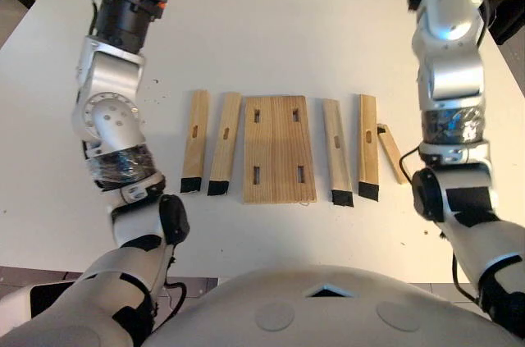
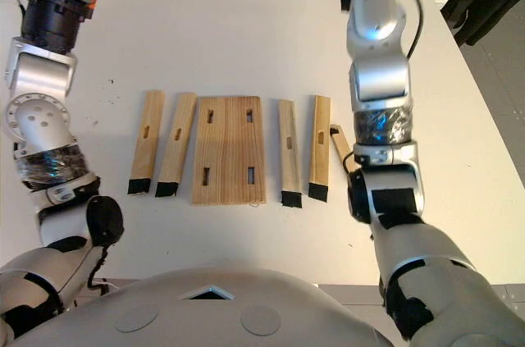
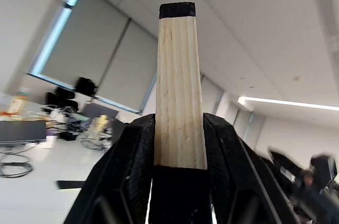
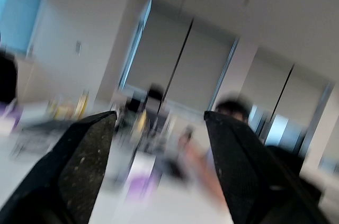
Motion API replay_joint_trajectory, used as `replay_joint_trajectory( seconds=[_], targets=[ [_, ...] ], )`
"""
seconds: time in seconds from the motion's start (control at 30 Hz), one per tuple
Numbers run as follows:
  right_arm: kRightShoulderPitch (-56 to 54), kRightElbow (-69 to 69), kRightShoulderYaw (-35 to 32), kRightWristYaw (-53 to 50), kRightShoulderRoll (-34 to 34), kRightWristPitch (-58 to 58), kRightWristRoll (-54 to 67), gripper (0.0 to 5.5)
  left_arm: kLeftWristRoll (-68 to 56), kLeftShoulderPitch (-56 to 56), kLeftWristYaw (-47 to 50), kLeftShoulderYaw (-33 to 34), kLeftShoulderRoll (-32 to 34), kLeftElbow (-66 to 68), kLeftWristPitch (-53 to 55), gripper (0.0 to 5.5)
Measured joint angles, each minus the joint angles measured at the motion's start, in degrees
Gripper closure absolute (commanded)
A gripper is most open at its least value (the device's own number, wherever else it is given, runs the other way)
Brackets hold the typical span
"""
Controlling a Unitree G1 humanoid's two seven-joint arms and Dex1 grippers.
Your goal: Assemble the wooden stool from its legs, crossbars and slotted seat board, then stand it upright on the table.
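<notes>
Pale wood bar [image 3: 178,75], black-capped at its free end, clamped between both fingers of the left gripper [image 3: 180,124]. It is gripped by one end so the capped length projects clear, probably to leave it free for fitting; leg or crossbar, cannot tell. Right gripper [image 4: 159,117]: jaws wide, nothing between them, aimed at the room rather than the table. Both arms run out at the upper corners of the head view, leaving the parts uncovered. Seat board [image 1: 277,148]: flat at frame centre, four slots showing, presumably laid so to take the legs. Legs [image 1: 224,143]: four, two left of the board and two right, parallel to it, black ends toward the lower edge, each apart from its neighbour. Short crossbar [image 1: 390,152]: tilted, far right, just beside the outermost leg [image 1: 367,146] and close to the right forearm. Table [image 1: 246,43]: white, with wide bare room above the row and a narrower strip below it before the near edge. Assembly judged not begun.
</notes>
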Motion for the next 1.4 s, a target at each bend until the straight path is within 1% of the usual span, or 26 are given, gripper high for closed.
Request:
replay_joint_trajectory(
  seconds=[0.07,0.1,0.13,0.17,0.2,0.27,0.33,0.37,0.47,0.6,0.67,0.8,0.97,1.13,1.4],
  targets=[
    [-6.9,4.6,-1.0,-0.7,-2.7,-5.6,-1.2,2.45,0.2,0.0,-0.2,-1.9,-2.3,-1.2,-1.6,4.2],
    [-9.2,7.0,-2.0,-0.3,-3.3,-6.6,-0.7,2.45,0.2,-0.1,-0.8,-2.8,-3.3,-1.4,-2.6,4.2],
    [-10.7,9.4,-3.8,1.2,-3.2,-5.9,2.4,2.45,0.4,-0.2,-1.5,-3.6,-3.8,-1.3,-3.2,4.2],
    [-11.5,11.1,-5.9,3.3,-2.6,-3.0,6.2,2.45,0.8,-0.3,-1.9,-4.2,-4.3,-1.2,-3.7,4.2],
    [-11.9,13.3,-8.9,7.4,-1.3,2.1,12.5,2.45,1.0,-0.5,-2.5,-4.9,-4.6,-0.8,-3.8,4.2],
    [-11.8,15.1,-12.5,14.1,0.7,9.6,21.8,2.45,1.1,-0.5,-3.5,-6.3,-4.8,-0.3,-3.8,4.2],
    [-11.8,15.2,-15.0,21.3,1.9,18.0,31.3,2.45,1.1,-0.5,-5.6,-7.7,-4.6,0.1,-3.7,4.2],
    [-11.8,15.1,-15.4,24.4,2.0,21.1,34.2,2.45,1.1,-0.5,-6.7,-8.2,-4.4,0.2,-3.7,4.2],
    [-11.8,14.3,-14.7,37.7,1.2,31.6,42.2,2.45,1.0,-0.5,-10.8,-9.8,-3.6,0.3,-3.5,4.2],
    [-11.8,10.9,-11.2,56.6,-2.7,42.2,49.3,2.45,1.0,-0.3,-17.4,-12.5,-1.5,-0.5,-2.1,4.2],
    [-11.8,8.1,-8.7,66.0,-5.9,45.3,51.1,2.45,0.7,0.0,-21.2,-14.4,0.2,-2.4,-0.2,4.2],
    [-11.8,2.7,-6.1,75.5,-9.9,46.8,52.4,2.45,-0.6,0.9,-25.2,-15.7,2.2,-4.3,2.8,4.2],
    [-11.6,-0.5,-4.6,79.7,-11.4,48.8,52.7,2.45,-1.4,2.4,-28.5,-16.9,4.6,-6.2,4.7,4.2],
    [-11.6,-2.2,-4.4,80.0,-11.9,49.8,54.2,2.45,-1.4,3.0,-30.1,-17.6,5.9,-7.3,5.5,4.2],
    [-9.3,-3.8,-3.3,80.3,-12.7,50.0,53.9,3.67,-1.4,3.0,-30.7,-17.8,5.9,-7.8,5.5,4.2]
  ],
)
